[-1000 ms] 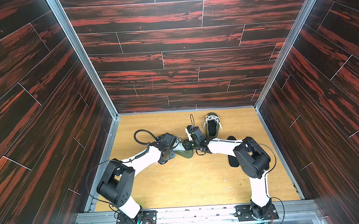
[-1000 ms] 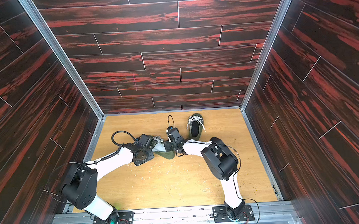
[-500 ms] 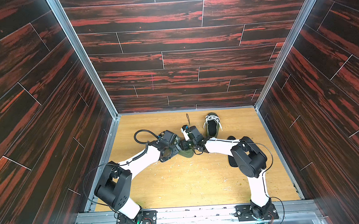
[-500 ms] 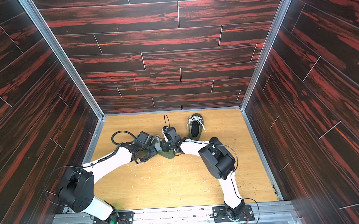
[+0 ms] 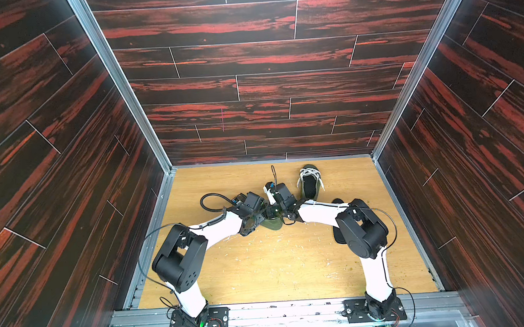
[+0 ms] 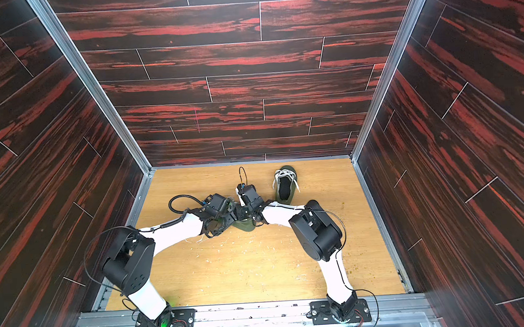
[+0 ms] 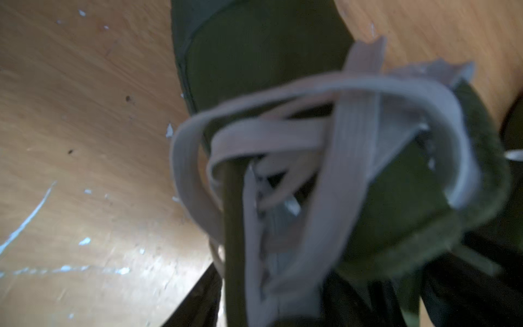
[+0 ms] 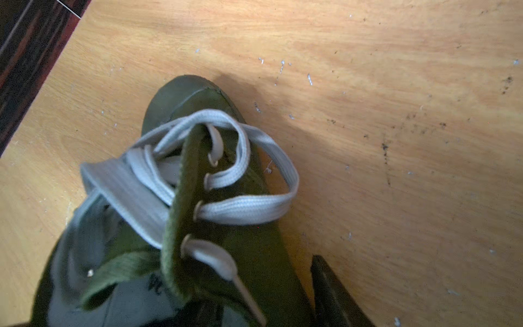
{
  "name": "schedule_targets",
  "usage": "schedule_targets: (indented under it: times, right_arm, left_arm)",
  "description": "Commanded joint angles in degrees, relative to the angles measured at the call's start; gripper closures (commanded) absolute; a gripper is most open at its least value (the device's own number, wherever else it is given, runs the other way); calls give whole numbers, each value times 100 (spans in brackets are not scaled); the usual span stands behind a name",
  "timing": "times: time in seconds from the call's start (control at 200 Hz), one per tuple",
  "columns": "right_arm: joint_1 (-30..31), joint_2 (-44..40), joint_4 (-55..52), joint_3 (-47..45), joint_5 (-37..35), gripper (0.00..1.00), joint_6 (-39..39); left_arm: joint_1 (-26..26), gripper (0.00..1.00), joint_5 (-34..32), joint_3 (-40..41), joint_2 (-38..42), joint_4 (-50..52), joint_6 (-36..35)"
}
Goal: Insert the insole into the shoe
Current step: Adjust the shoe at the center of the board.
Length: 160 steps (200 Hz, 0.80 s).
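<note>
I see the left gripper (image 5: 263,213) and right gripper (image 5: 280,211) meeting at the green shoe (image 5: 273,224) mid-table; whether either grasps it, I cannot tell. The insole (image 5: 338,239) lies right.

- The shoe (image 5: 271,222) is an olive-green lace-up lying near the middle of the tabletop (image 5: 278,271), its rounded toe towards the front edge.
- Its pale grey laces (image 8: 243,209) hang in slack loops, one eyelet flap stands up on edge, and the inside looks grey.
- The insole (image 5: 337,202) is dark and flat. It lies towards the tabletop's right side, mostly hidden.
</note>
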State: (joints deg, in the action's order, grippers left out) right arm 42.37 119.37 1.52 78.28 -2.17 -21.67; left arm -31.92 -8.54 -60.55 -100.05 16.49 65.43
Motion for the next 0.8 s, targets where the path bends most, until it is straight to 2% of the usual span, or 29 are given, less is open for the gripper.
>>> schedule_targets:
  times: [0.0,0.09,0.326,0.546,0.797]
  right_arm:
    - [-17,165,-54,155,107,50,-107]
    - [-22,192,-105,214,103,51,-105]
    - [-230,188,-286,354,198,54,-266]
    - [-283,-10,-409,167,283,57,-232]
    - [-277,34,-328,-99,340,61,-261]
  left_arm:
    - [37,44,-359,-197,-214,15,-14]
    - [37,50,-329,-375,-311,231,-177]
    - [37,76,18,-180,-214,579,-639]
    - [60,84,193,85,200,914,-1493]
    - [99,90,747,-63,109,1107,-2256]
